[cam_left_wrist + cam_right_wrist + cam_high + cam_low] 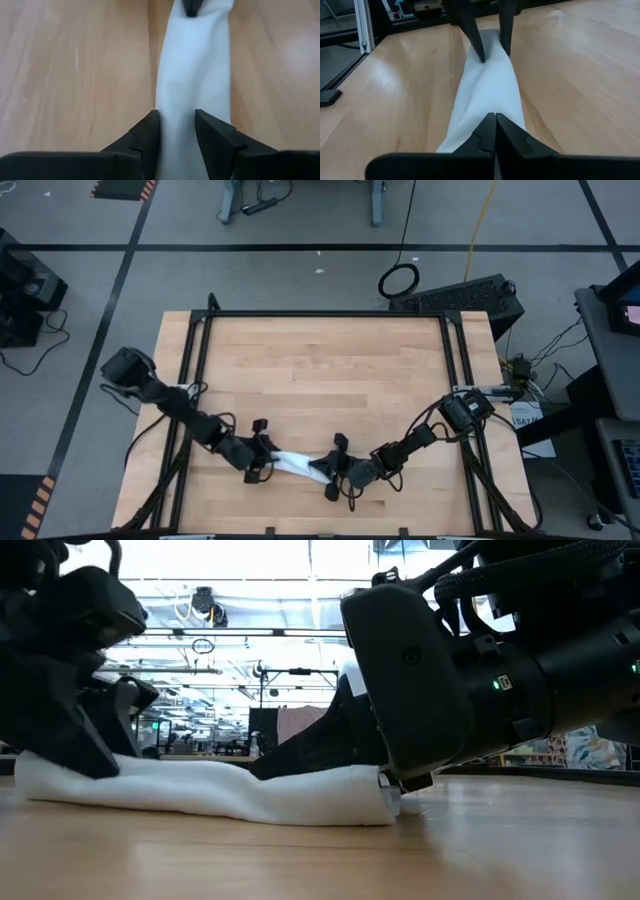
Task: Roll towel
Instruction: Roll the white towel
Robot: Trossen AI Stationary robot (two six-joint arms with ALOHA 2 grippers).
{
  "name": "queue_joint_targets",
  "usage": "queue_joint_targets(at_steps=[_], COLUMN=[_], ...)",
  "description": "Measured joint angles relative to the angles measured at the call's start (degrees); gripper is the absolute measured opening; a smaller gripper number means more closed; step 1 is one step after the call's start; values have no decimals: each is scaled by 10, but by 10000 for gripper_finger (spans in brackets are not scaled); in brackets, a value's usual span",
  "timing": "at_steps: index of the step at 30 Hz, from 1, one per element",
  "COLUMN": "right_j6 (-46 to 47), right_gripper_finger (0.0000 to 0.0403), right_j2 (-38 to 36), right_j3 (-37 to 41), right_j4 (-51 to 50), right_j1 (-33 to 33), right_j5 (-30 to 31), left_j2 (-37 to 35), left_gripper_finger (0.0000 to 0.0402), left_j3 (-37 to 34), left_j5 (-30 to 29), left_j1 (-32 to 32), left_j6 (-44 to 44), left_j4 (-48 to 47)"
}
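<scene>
High view is showing my two arms reaching in over the wooden table, meeting near its front edge. Starting on the left, my left gripper is sitting at one end of the towel. My left wrist view is showing my two dark fingers standing a little apart, one on each side of the white cloth, squeezing it between them. Moving along, the towel is lying on the table as a long, thin white roll, stretching between my two grippers. In the low view it is looking like a soft white log lying flat on the wood, a bit lumpy in the middle. Going on to the right, my right gripper is resting at the other end of the roll. My right wrist view is showing these fingers pressed tight together with no gap, their tips sitting over the white cloth, and I cannot tell if any cloth is pinched there.
</scene>
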State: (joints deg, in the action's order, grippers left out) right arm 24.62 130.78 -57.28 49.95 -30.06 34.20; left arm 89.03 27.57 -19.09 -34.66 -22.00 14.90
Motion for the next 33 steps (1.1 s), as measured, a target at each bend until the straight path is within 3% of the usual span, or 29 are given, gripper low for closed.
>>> queue_joint_targets(at_steps=[10,15,21,27,33], right_j6=[-27,-31,-33,-34,26], right_gripper_finger=[0,0,0,0,0], right_j2=[-44,-63,-60,-35,1], right_j3=[3,2,-23,-68,-77], right_j4=[-6,-1,18,-32,-61], right_j1=[-1,0,10,11,9], right_j5=[-3,-1,0,-1,1], left_j2=[-66,-99,-28,74,93], left_gripper_finger=[130,130,119,55,5], left_j3=[0,1,1,0,0], left_j5=[-9,-9,8,11,16], left_j1=[-7,-7,-14,-23,-22], left_j6=[14,33,57,42,28], left_j4=[0,45,126,193,212])
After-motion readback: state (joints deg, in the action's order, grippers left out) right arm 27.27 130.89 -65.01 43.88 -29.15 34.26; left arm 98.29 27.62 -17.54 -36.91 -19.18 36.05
